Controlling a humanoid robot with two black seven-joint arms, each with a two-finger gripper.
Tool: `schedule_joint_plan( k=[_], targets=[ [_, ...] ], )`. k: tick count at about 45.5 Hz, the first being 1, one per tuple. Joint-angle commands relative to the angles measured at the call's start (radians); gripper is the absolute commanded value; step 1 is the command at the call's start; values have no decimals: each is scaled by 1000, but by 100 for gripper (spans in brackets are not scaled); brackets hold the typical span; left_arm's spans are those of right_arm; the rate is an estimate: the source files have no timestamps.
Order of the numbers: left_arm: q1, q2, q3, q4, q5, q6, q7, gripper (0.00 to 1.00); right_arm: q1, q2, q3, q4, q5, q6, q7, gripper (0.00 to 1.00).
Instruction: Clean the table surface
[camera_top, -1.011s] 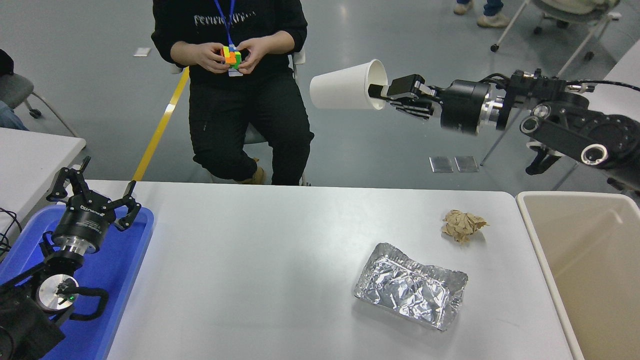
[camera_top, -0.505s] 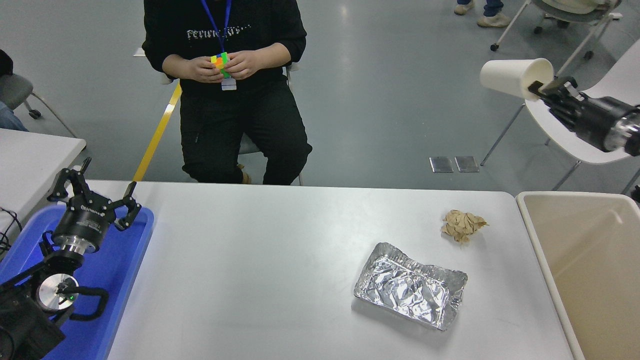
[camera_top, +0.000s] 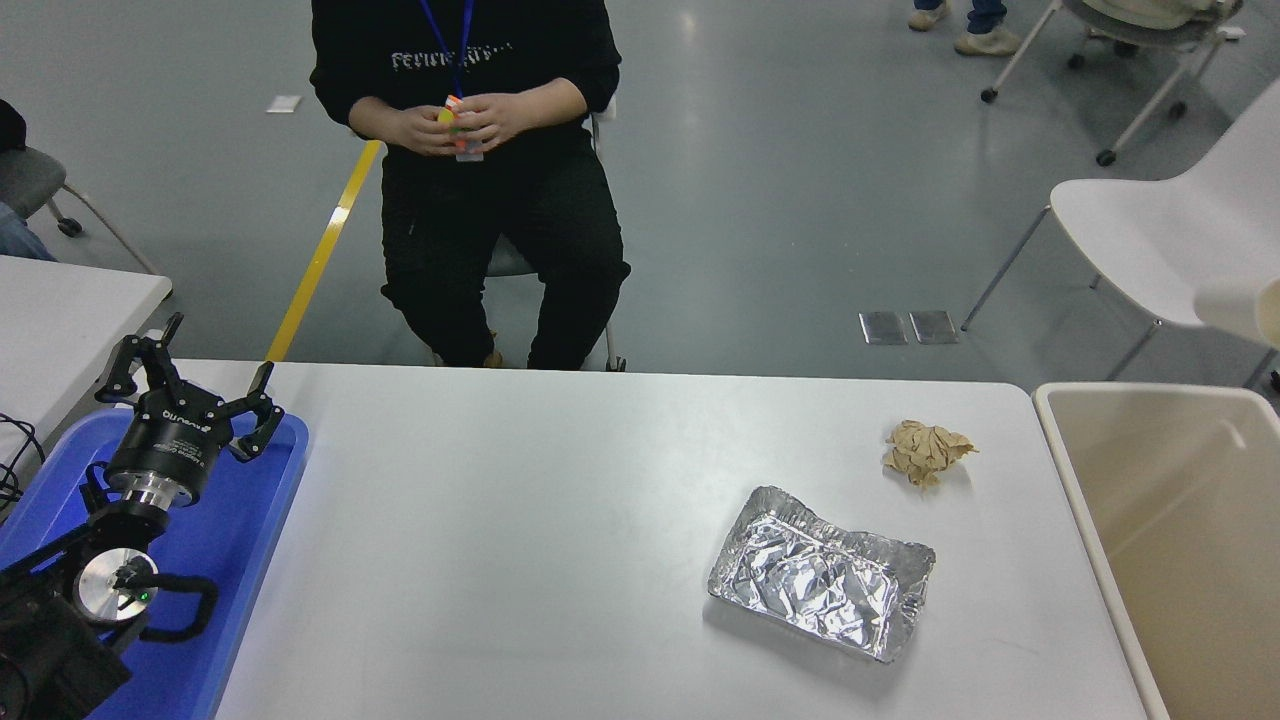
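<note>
The white table surface (camera_top: 500, 530) fills the lower part of the head view. A crumpled foil tray (camera_top: 822, 572) lies on it right of the middle, and a brown paper wad (camera_top: 925, 450) sits behind that, near the far right corner. My left gripper (camera_top: 190, 378) is parked open over the blue tray (camera_top: 250, 520) at the lower left. My right gripper is out of view. Only part of a white paper cup (camera_top: 1245, 310) shows at the right edge, above the beige bin (camera_top: 1085, 480).
A person sits at the far side, handling a coloured cube (camera_top: 455, 118). A white chair (camera_top: 1140, 235) stands behind the bin. A smaller white table (camera_top: 70, 310) is at the left edge.
My right arm has swung right with the paper cup and left the picture; only the cup's end still shows above the bin. The left arm has not moved.
</note>
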Motion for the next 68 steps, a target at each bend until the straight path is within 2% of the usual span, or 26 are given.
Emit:
schedule_joint_plan(
  k=[1, 11, 25, 35, 61, 67, 68],
  targets=[
    [0, 0, 1, 0, 0, 0, 0, 100, -70, -9, -3, -22, 21, -43, -150, 0],
    [0, 0, 0, 0, 0, 0, 0, 100, -137, 4, -17, -17, 21, -70, -249, 0],
    [0, 0, 1, 0, 0, 0, 0, 100, -251, 144, -17, -15, 19, -156, -258, 0],
    [0, 0, 1, 0, 0, 0, 0, 100, -278, 233, -18, -15, 16, -204, -266, 0],
    [0, 0, 0, 0, 0, 0, 0, 100, -284, 256, -20, -15, 16, -211, -269, 0],
    [0, 0, 0, 0, 0, 0, 0, 100, -284, 254, -20, -15, 19, -245, -269, 0],
    [0, 0, 0, 0, 0, 0, 0, 100, -283, 254, -20, -15, 19, -251, -269, 6]
  ],
)
